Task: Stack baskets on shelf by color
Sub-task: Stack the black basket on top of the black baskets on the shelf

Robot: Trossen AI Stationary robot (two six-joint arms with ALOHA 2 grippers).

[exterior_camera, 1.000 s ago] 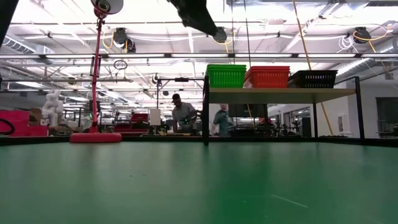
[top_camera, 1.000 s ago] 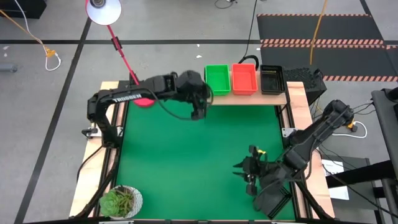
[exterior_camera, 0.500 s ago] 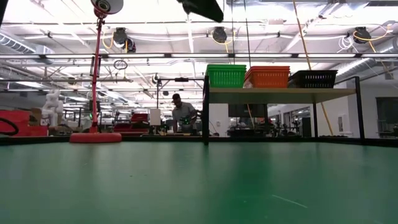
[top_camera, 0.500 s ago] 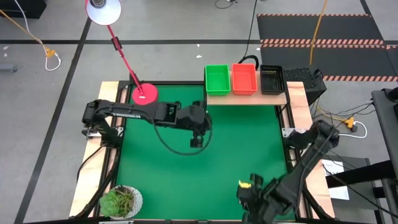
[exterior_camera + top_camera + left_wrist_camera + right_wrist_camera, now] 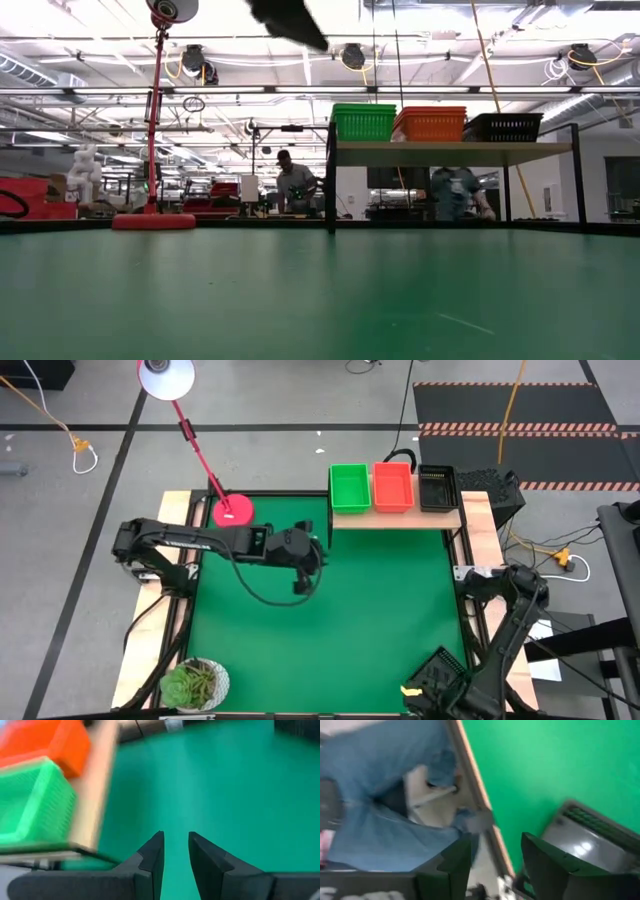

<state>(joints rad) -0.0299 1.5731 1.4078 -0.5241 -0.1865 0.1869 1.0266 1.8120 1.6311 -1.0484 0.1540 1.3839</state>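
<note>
Ahead of the left hand [image 5: 302,582], well apart from it, on the shelf [image 5: 395,519]: green baskets [image 5: 349,488], orange-red baskets [image 5: 392,486] and black baskets [image 5: 437,487], stacked side by side by colour. Drawn back within the last second from beside the green stack to over the bare counter [image 5: 330,635], fingers slightly parted, holding nothing. Coming down, the right hand [image 5: 413,695], now at the counter's near corner, fingers apart and empty, just beside a dark slotted thing [image 5: 444,670] that cannot be identified. Reads as sorting nearly finished, with the left arm retiring and the right coming down to the dark slotted thing.
</note>
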